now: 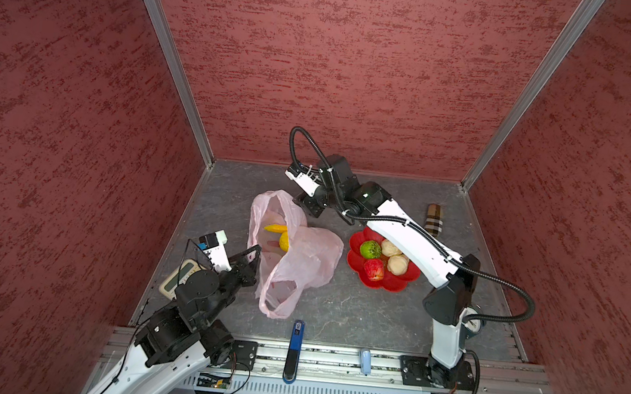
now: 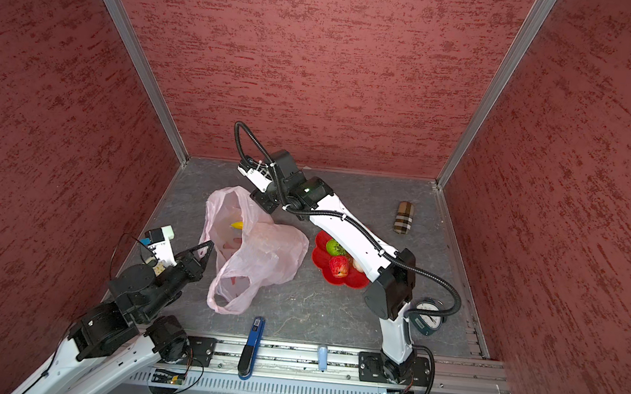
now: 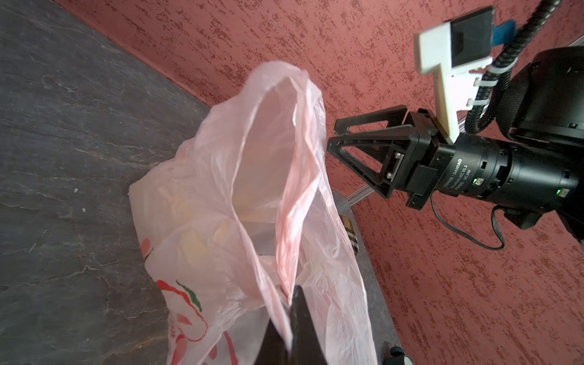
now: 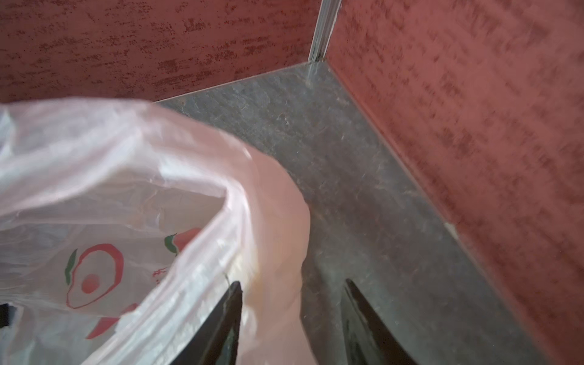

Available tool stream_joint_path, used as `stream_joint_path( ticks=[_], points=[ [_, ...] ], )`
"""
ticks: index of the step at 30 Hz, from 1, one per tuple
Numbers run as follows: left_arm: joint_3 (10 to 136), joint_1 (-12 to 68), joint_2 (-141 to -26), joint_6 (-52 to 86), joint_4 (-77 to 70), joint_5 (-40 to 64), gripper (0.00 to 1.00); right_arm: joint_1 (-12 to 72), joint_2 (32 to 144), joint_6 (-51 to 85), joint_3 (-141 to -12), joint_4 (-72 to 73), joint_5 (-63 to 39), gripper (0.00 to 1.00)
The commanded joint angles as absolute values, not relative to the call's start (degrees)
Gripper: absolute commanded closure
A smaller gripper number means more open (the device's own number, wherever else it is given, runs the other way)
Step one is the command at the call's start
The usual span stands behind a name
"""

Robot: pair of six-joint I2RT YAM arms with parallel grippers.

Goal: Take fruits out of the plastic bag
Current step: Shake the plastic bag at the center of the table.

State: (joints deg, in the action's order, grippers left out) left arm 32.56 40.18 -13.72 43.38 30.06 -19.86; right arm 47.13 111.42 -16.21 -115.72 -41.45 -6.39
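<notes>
a grey, marbled stone-look table top [image 1: 354, 314] sits boxed in by rough, red-flecked walls [image 1: 336, 71] with aluminium corner posts. at the centre of both top views lies the plastic bag [image 1: 312, 260], thin, crinkled, translucent pale pink with red and green fruit prints, its mouth lifted open. through the mouth show the long yellow banana [image 1: 275, 228] and the small yellow round fruit [image 1: 283, 242]. right of the bag, a glossy red flower-shaped plate [image 1: 392, 286] carries the green round fruit [image 1: 370, 249], the bumpy red fruit [image 1: 374, 269] and two beige lumpy fruits [image 1: 391, 248].

the left gripper [image 3: 292, 300] has its jaws pinched together on the bag's rim film. the right gripper [image 4: 290, 284] stands with jaws apart at the bag's upper edge. a fold of film shows between its spread fingers, unclamped; contact i cannot tell.

bare table lies between the bag and the back wall, and below the bag toward the front rail, where a blue oblong object [image 1: 295, 348] rests.
</notes>
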Motion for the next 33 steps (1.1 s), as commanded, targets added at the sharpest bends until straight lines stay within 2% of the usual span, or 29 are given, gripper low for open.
stream_joint_path(
  ticks=[1,3,5,8,14,20,27,33],
  points=[
    [33.00,39.97,-13.45,41.37,32.81,-22.78,1.00,47.20,104.23,-13.99,-108.25,-39.44,-6.06,0.31],
    [32.91,39.96,-13.36,41.32,33.40,-22.82,1.00,47.10,99.21,-10.82,-103.08,-37.66,-4.48,0.27],
    [32.62,39.98,-13.14,41.69,33.34,-22.22,1.00,47.11,95.58,-6.46,-100.82,-37.80,-1.91,0.28],
    [31.93,40.08,-13.10,42.52,33.50,-21.05,1.00,47.11,91.60,1.43,-99.64,-38.53,-2.57,0.38],
    [31.02,40.12,-13.17,44.04,34.68,-18.64,1.00,49.73,84.99,13.99,-94.18,-26.97,-10.86,0.56],
    [31.78,40.17,-11.65,43.39,36.61,-19.48,1.00,54.26,95.64,19.84,-102.91,-24.80,-17.37,0.69],
    [31.55,40.16,-8.52,43.76,39.40,-18.21,1.00,58.27,108.42,25.15,-112.29,-30.34,-17.36,0.74],
    [32.15,40.17,-4.53,43.85,42.72,-18.09,1.00,59.86,112.65,27.81,-113.23,-37.15,-12.67,0.76]
  ],
)
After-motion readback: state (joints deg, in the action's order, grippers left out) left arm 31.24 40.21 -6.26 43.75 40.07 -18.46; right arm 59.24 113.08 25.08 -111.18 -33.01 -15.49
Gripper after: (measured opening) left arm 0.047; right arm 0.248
